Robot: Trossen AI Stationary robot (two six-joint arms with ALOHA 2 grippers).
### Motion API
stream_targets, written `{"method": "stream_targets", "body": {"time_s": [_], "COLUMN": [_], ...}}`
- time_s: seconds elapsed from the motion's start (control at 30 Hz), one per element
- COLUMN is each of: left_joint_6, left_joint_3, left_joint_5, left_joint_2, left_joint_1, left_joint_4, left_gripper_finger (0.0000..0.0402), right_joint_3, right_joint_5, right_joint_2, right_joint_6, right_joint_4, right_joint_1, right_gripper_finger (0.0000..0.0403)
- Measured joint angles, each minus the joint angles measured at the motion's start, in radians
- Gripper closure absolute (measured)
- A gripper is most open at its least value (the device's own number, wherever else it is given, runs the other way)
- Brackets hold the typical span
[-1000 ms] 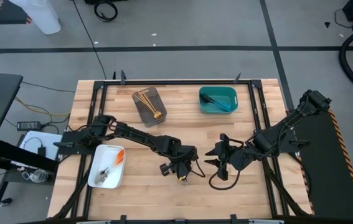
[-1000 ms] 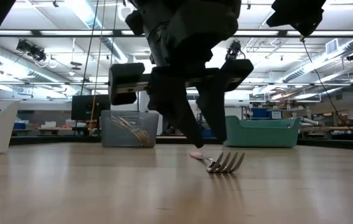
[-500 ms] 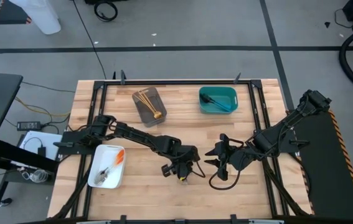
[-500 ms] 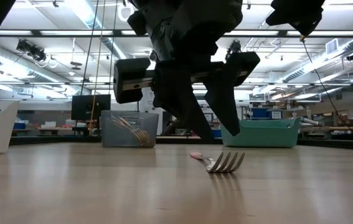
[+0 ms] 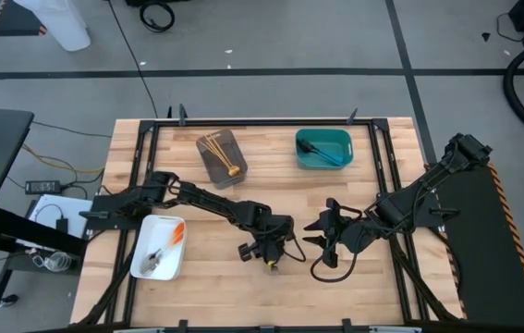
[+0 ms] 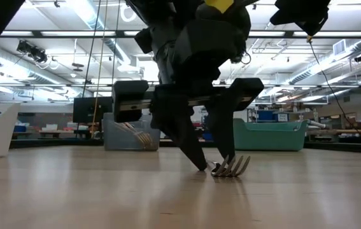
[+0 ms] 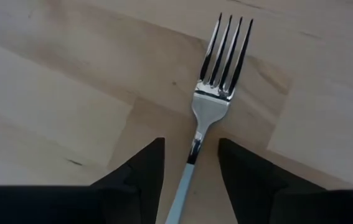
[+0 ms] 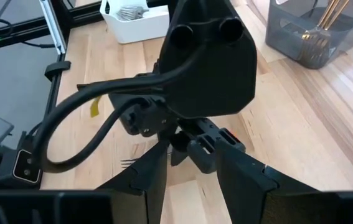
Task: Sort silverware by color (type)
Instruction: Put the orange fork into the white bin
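A fork (image 7: 216, 93) with a pale blue handle (image 7: 182, 193) lies flat on the wooden table near its front middle, seen from the side in the low view (image 6: 232, 166). My left gripper (image 7: 192, 165) is open and low over it, one finger on each side of the fork's neck and clear of it. In the high view the left gripper (image 5: 271, 252) covers the fork. My right gripper (image 5: 322, 236) hangs open just to the right, above the table, with nothing between its fingers (image 8: 192, 171).
A grey tray (image 5: 222, 157) with gold forks stands at the far middle. A teal tray (image 5: 323, 148) with blue-handled pieces is to its right. A white tray (image 5: 160, 247) at the near left holds an orange-handled and a dark piece. Bare wood lies around the fork.
My left gripper has come down toward the fork, so its fingertips now stand close to the table on either side of the fork's neck. The fork has stayed where it lay. The right arm has kept still.
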Motion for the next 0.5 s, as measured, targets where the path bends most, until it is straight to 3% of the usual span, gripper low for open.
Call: {"method": "stream_targets", "body": {"time_s": [0.13, 0.5], "left_joint_6": [-0.018, -0.016], "left_joint_3": [0.000, 0.001], "left_joint_5": [-0.001, -0.021], "left_joint_2": [0.000, 0.000], "left_joint_1": [0.001, -0.003], "left_joint_4": [-0.021, -0.067], "left_gripper_finger": [0.0264, 0.0381], "right_joint_3": [0.000, 0.000], "right_joint_5": [0.000, 0.001], "right_joint_2": [0.000, 0.000], "right_joint_6": [-0.001, -0.015], "right_joint_4": [0.000, 0.007], "right_joint_1": [0.000, 0.000], "right_gripper_finger": [0.0259, 0.0259]}}
